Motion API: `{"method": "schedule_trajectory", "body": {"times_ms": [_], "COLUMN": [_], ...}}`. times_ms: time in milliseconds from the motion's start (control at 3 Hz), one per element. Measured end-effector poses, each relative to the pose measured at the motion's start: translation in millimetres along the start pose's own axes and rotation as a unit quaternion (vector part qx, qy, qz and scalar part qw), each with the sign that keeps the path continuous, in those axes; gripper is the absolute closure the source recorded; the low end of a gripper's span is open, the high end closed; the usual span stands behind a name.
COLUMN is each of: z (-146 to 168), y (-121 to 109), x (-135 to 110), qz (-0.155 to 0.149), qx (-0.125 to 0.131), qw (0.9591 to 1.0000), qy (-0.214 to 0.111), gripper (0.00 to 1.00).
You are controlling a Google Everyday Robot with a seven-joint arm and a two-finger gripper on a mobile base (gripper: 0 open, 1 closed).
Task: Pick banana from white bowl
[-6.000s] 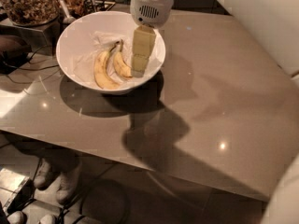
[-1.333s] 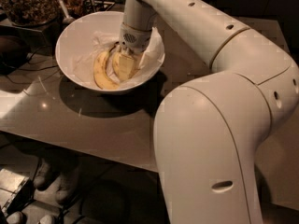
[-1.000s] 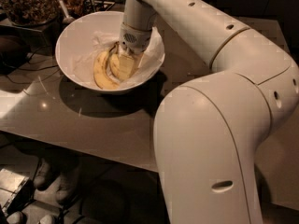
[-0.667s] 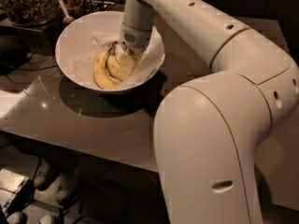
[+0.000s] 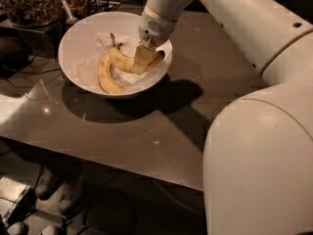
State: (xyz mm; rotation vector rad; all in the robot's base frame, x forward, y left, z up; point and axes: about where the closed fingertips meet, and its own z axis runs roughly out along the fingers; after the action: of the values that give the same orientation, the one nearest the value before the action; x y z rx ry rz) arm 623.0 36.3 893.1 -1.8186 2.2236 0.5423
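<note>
**Banana tipped up in the claw, lift-out pending**

Since the frame just under a second ago, the bulky white arm [image 5: 259,151] in the foreground has shifted toward 3 o'clock. The banana [image 5: 123,60] has turned up from beside its neighbour, so its brownish stem now points to 12 o'clock.

The arm fills the 3 to 5 o'clock part of the view and reaches across to the bowl from above. The bench [image 5: 122,131], a glossy grey-brown slab, carries the white bowl [image 5: 80,42] toward its 11 o'clock corner. A clear container of brown bits [image 5: 27,4] stands off the bowl's 10 o'clock side.

Inside the bowl, the banana lies across the middle toward 3 o'clock, and its far end shows just past the claw near the rim. The slimmer banana [image 5: 104,77] rests on the bowl floor at about 7 o'clock, just beside the first.

The claw [image 5: 140,62] is down inside the bowl at its 3 o'clock side. Its tan fingers look closed around the banana near its far end and hold nothing else.

The step in hand looks like the grasp made and the lift barely begun, since the banana is still within the rim. The next move calls for a straight rise at 12 o'clock, high enough for both ends to clear the rim. The grip has to stay firm so the curved fruit does not swivel or drag the slimmer banana along.
</note>
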Motion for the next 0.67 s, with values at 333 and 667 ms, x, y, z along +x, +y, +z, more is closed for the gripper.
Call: {"method": "schedule_trajectory", "body": {"times_ms": [333, 667], "z": [-30, -52], "y": [14, 32], "x": [6, 16], "qz": [-0.029, -0.062], "qx": [-0.009, -0.021], "qw": [0.9987, 0.9955], "qy": [-0.040, -0.069], "gripper": [1.00, 1.00]}}
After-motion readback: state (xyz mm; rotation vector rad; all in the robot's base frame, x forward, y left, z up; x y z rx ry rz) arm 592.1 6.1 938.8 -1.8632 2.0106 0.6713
